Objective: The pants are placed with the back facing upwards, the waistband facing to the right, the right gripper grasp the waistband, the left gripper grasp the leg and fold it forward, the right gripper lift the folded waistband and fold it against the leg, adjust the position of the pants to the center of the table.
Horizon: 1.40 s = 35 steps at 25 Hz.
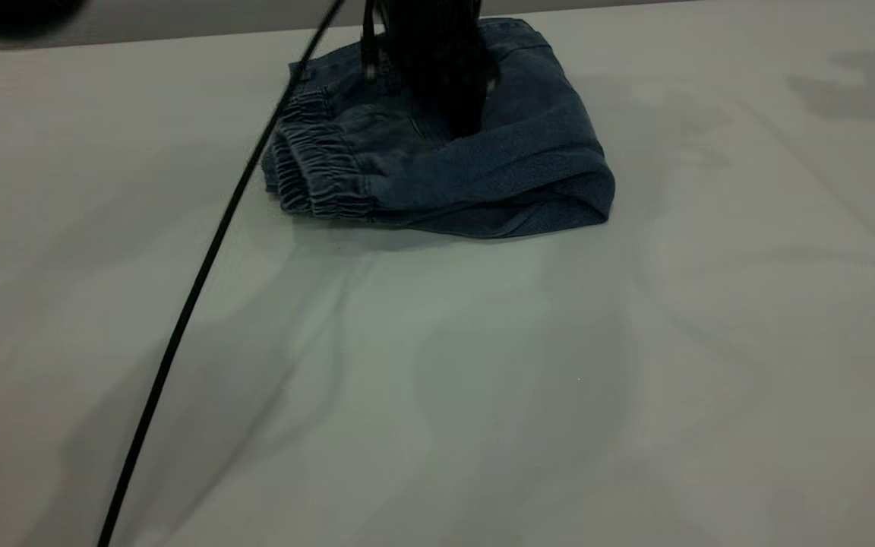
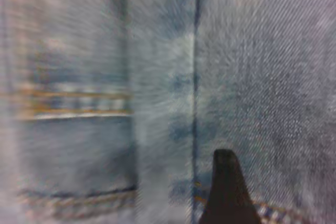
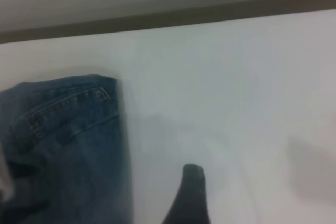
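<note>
The blue denim pants (image 1: 498,167) lie folded into a compact bundle on the white table (image 1: 483,395), near its far edge. Their gathered waistband (image 1: 316,163) forms the bundle's left end, and a rounded fold forms the right end. The leg is folded into the bundle and I cannot pick it out. My left gripper (image 1: 462,121) comes down from above onto the top of the bundle. In the left wrist view it (image 2: 224,182) sits right against denim with a seam and pocket stitching (image 2: 79,106). My right gripper (image 3: 192,195) hangs over bare table beside the pants (image 3: 63,145).
A black cable (image 1: 194,289) runs slantwise from the left arm down across the table's left half. The table's far edge (image 1: 141,42) passes just behind the pants. Bare tabletop spreads in front of and to both sides of the bundle.
</note>
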Each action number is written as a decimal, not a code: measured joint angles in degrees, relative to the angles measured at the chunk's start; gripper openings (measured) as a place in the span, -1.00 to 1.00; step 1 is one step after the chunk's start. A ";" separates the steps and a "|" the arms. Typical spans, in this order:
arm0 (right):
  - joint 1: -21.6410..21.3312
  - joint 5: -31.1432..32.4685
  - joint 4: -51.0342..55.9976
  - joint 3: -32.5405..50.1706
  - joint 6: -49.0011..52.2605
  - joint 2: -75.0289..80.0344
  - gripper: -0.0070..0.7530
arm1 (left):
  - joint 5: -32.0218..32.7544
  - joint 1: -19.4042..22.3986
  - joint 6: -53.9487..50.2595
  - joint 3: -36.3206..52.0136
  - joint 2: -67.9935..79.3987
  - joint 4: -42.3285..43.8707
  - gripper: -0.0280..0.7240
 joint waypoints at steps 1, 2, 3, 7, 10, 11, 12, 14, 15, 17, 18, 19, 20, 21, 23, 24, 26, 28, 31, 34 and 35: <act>0.00 0.05 0.00 0.00 -0.05 0.00 0.53 | -0.07 0.00 0.07 0.00 -0.64 0.19 0.25; 0.00 0.16 0.00 0.00 -0.05 0.00 0.53 | -0.07 0.00 0.13 0.00 -0.90 0.40 0.25; 0.00 0.16 0.00 0.00 -0.05 0.00 0.53 | -0.07 0.06 0.38 0.00 -1.15 0.70 0.25; 0.00 0.16 0.05 0.00 -0.11 0.00 0.53 | -0.07 0.05 5.46 0.00 -1.47 2.36 0.25; 0.00 0.16 0.10 0.00 -0.11 0.00 0.52 | -0.19 0.05 6.65 -0.05 -1.38 3.15 0.25; 0.00 0.16 0.10 0.00 -0.11 0.00 0.52 | -0.24 0.05 6.35 -0.05 -1.27 2.81 0.25; 0.00 0.16 0.17 0.00 -0.11 0.00 0.52 | -0.24 0.05 5.30 -0.05 -1.26 2.81 0.25; 0.00 0.16 0.44 0.00 -0.16 0.00 0.52 | -0.49 0.05 2.04 -0.11 -1.22 2.81 0.25; 0.00 0.21 0.61 0.00 -0.16 0.00 0.52 | -1.40 0.09 -0.37 -0.11 -1.22 2.81 0.25; 0.00 0.36 0.74 0.00 -0.11 0.00 0.52 | -3.14 0.09 -3.63 -0.11 -0.80 2.81 0.25; 0.00 0.60 0.74 0.00 -0.11 0.00 0.52 | -3.29 0.09 -5.27 -0.11 -0.42 2.81 0.25; 0.00 0.71 0.74 0.00 -0.11 0.00 0.52 | -3.29 0.09 -6.61 -0.11 -0.08 2.81 0.25; 0.00 0.80 0.74 0.00 -0.11 0.00 0.52 | -3.29 0.09 -7.82 -0.11 0.55 2.81 0.25; 0.00 0.85 0.74 0.00 -0.11 0.00 0.52 | -3.29 0.09 -8.71 -0.11 1.16 2.81 0.25; 0.00 1.06 0.74 0.00 -0.11 0.00 0.52 | -3.24 0.09 -10.14 -0.11 2.32 2.81 0.25; 0.00 1.06 0.74 0.00 -0.11 0.00 0.52 | -3.24 0.09 -10.14 -0.11 2.75 2.81 0.25; 0.00 1.06 0.74 0.00 -0.11 0.00 0.52 | -2.76 0.09 -9.95 -0.11 3.14 2.81 0.25; 0.00 1.06 0.74 0.00 -0.06 0.00 0.52 | -1.06 0.09 -8.41 -0.11 3.14 2.81 0.25; 0.00 0.61 0.74 0.00 -0.01 0.00 0.52 | -0.36 0.09 -5.48 -0.11 2.96 2.81 0.25; 0.00 0.50 1.48 0.00 -0.01 0.00 0.52 | -0.29 0.09 -5.05 -0.11 2.91 2.81 0.25; 0.00 0.50 1.47 0.00 0.04 0.00 0.52 | -0.29 0.09 -5.05 -0.11 2.91 2.81 0.25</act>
